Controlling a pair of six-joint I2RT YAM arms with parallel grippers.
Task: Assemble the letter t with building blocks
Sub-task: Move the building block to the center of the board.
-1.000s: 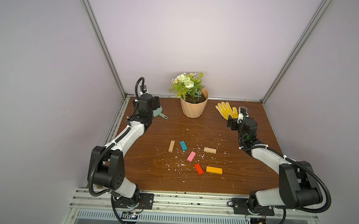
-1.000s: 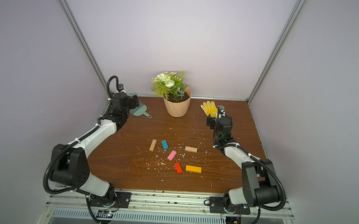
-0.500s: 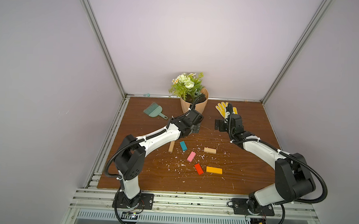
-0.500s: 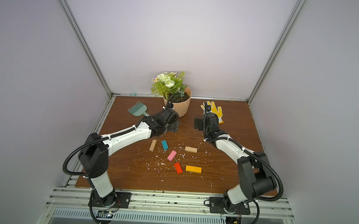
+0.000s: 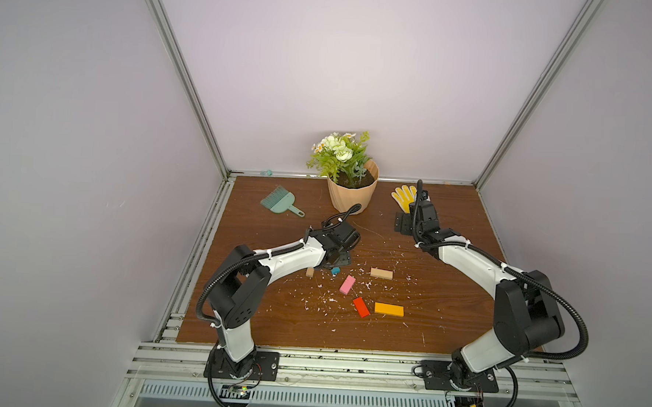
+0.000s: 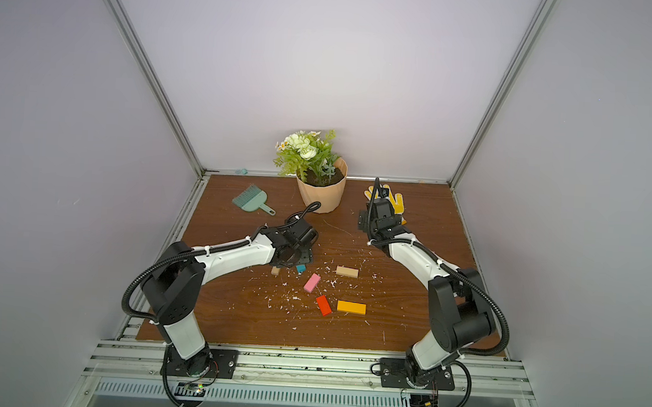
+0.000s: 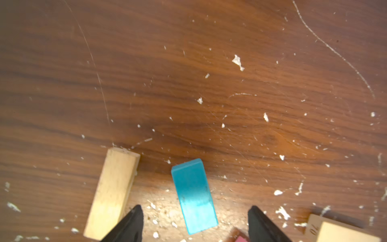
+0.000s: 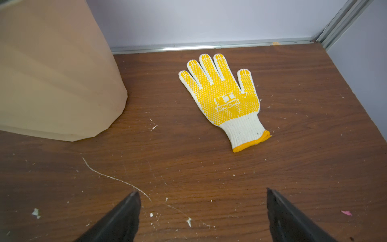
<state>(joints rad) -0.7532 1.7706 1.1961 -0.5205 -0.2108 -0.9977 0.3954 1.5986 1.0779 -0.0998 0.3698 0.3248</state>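
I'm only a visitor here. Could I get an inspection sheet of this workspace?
Surface: brown wooden table, scratched, strewn with white crumbs.
Job's things: teal block, tan blocks, pink block, red block, orange block, lying apart, nothing assembled.
Clutter: flower pot, yellow glove, green dustpan.
Grippers: left gripper open astride the teal block; right gripper open, empty, facing the glove.
Cables: black hoses along both arms.
Surroundings: pale walls, metal frame.

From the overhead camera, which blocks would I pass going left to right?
left tan block, teal block, pink block, red block, orange block. The other tan block overlaps red and orange sideways.
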